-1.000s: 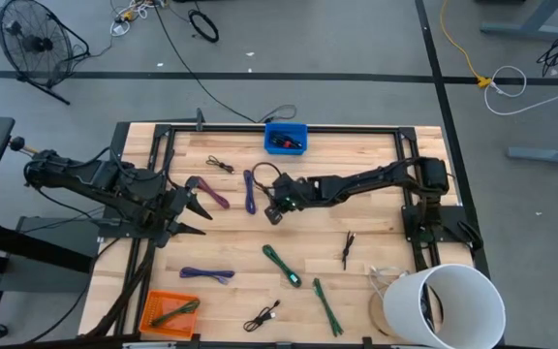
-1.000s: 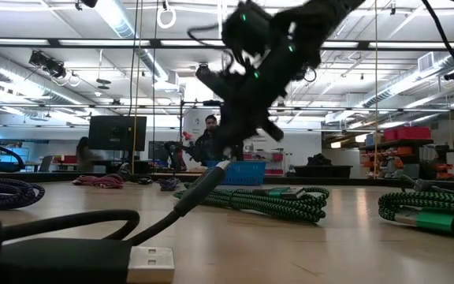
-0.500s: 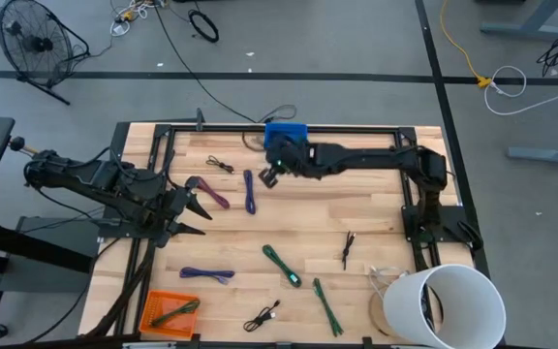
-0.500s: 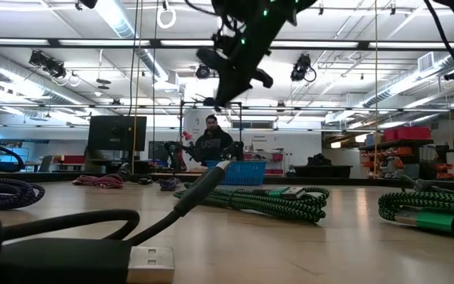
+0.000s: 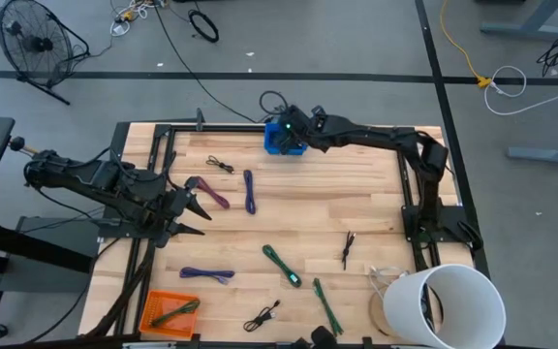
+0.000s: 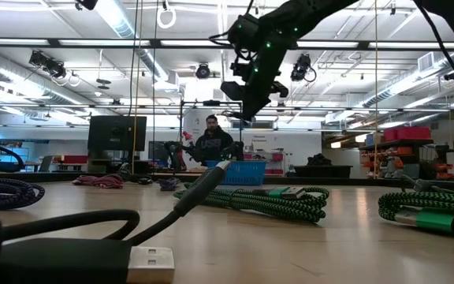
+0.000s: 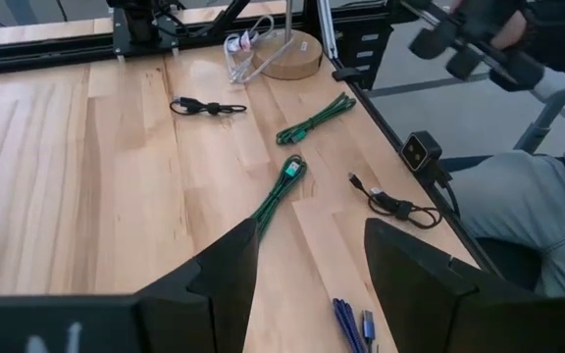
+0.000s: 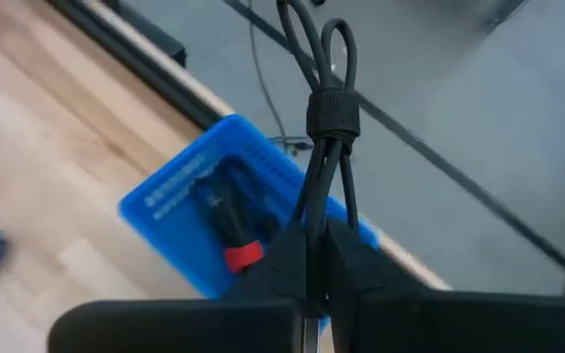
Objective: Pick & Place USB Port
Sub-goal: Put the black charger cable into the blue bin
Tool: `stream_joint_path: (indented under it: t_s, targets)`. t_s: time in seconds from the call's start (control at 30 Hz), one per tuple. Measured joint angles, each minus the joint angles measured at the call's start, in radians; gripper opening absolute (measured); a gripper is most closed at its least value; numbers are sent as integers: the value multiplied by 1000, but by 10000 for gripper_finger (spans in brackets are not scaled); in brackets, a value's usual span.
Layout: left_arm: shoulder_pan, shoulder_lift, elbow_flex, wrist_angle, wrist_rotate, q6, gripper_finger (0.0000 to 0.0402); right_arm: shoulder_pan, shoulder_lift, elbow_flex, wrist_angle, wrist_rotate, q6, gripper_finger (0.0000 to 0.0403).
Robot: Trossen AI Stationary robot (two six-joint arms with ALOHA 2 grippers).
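Observation:
My right gripper (image 5: 294, 124) is shut on a bundled black USB cable (image 8: 324, 118) and hangs in the air over the blue bin (image 5: 285, 144) at the table's far edge. The low view shows the right gripper (image 6: 251, 88) high above the table. The bin (image 8: 179, 196) holds a black and red item (image 8: 231, 250). My left gripper (image 5: 198, 207) waits open and empty at the table's left side, and it also shows open in its own wrist view (image 7: 307, 275). My right gripper pinches the black cable bundle between its two fingers (image 8: 275, 257), below the bundle's strap (image 8: 333, 116). The looped end (image 8: 320, 44) sticks out past the fingertips. The bundle is lifted clear, above the blue bin.
Loose cables lie on the wood: purple ones (image 5: 250, 191) (image 5: 206, 275), green ones (image 5: 282, 264) (image 5: 327, 305), small black ones (image 5: 347, 249) (image 5: 263, 315) (image 5: 219, 163). An orange bin (image 5: 170, 312) stands at the near left, a white bucket (image 5: 449, 305) at the near right.
My right gripper has risen from the middle of the table and gone toward the far edge with the black cable, which is lifted clear. It now hangs over the blue bin.

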Motion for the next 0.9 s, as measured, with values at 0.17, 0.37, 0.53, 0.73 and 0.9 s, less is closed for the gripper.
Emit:
stream_joint_path:
  t_s: [0.17, 0.37, 0.53, 0.73, 0.9]
  targets:
    - [0, 0, 0, 0, 0, 9, 193, -20, 26, 0, 14, 5, -69, 10]
    - [0, 0, 0, -6, 0, 11, 193, -36, 87, 0, 43, 0, -110, 10]
    - [0, 0, 0, -13, 0, 11, 193, -43, 114, 0, 44, 2, -147, 10]
    - [0, 0, 0, -18, 0, 26, 193, -47, 154, 0, 46, -18, -164, 10]
    - [0, 0, 0, -21, 0, 25, 193, -51, 169, -1, 38, -29, -163, 25]
